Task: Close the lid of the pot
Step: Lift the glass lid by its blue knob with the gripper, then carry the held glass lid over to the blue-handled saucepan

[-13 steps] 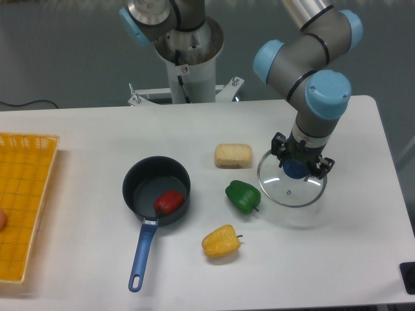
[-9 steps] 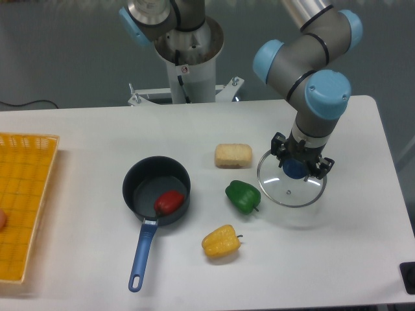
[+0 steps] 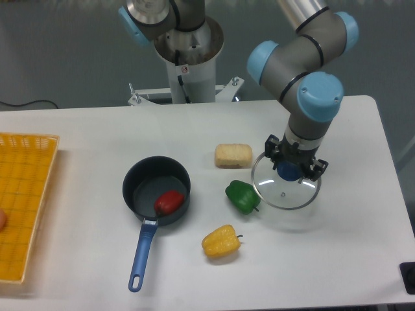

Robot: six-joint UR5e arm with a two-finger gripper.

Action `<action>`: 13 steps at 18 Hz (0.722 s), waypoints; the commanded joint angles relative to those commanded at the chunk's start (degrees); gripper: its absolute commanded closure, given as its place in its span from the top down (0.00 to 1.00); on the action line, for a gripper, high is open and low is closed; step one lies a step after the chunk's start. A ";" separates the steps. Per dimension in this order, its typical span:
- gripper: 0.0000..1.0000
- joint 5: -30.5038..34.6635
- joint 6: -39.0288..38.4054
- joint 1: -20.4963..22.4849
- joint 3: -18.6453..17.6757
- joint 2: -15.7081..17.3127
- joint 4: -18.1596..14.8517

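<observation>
So the tool (image 3: 290, 170) was clamped onto the blue knob of the lid (image 3: 286, 191), one finger on each side of it, and the lid was hanging off it out on the right half of the table (image 3: 84, 136). The glass disc looked slightly lifted, with a soft shadow under it on the white surface, though I couldn't say for sure it was fully clear of the table. Its left rim sat just beside the green pepper (image 3: 242, 196), maybe overlapping the edge of it from this angle.

The pot (image 3: 156, 190) was well off to the left of the lid, uncovered, long blue handle pointing down toward the front edge of the table. A red pepper (image 3: 169, 202) was lying inside it, toward the right side of the bottom near the handle.

Other stuff around: a yellow pepper (image 3: 221, 241) in front of the green one, a pale sponge-looking block (image 3: 233, 155) behind them, between pot and lid, and a yellow basket (image 3: 23, 201) at the far left edge, with something orange just peeking in at the frame border, too cut off to identify.
</observation>
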 joint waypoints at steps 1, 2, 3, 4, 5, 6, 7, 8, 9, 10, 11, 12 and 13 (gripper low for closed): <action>0.60 -0.52 -0.44 -0.44 0.00 0.09 -0.17; 0.60 -1.14 -0.88 -0.62 -0.09 0.26 -0.70; 0.60 -1.84 -1.14 -0.71 -0.17 1.05 -1.49; 0.60 -2.37 -1.15 -0.71 -0.35 1.58 -2.02; 0.60 -2.63 -1.23 -1.40 -0.53 1.84 -2.37; 0.60 -2.72 -1.76 -1.85 -0.79 2.45 -2.72; 0.60 -2.81 -2.63 -2.11 -1.14 2.98 -2.81; 0.60 -2.81 -3.34 -2.20 -1.32 3.34 -2.99; 0.60 -2.81 -4.13 -3.07 -1.58 3.60 -2.99; 0.60 -2.81 -5.01 -3.86 -1.76 3.86 -2.90; 0.60 -2.73 -5.97 -4.48 -1.84 4.22 -2.99; 0.60 -2.73 -6.76 -5.10 -2.19 4.57 -2.90; 0.60 -2.73 -7.47 -5.71 -2.28 4.83 -2.90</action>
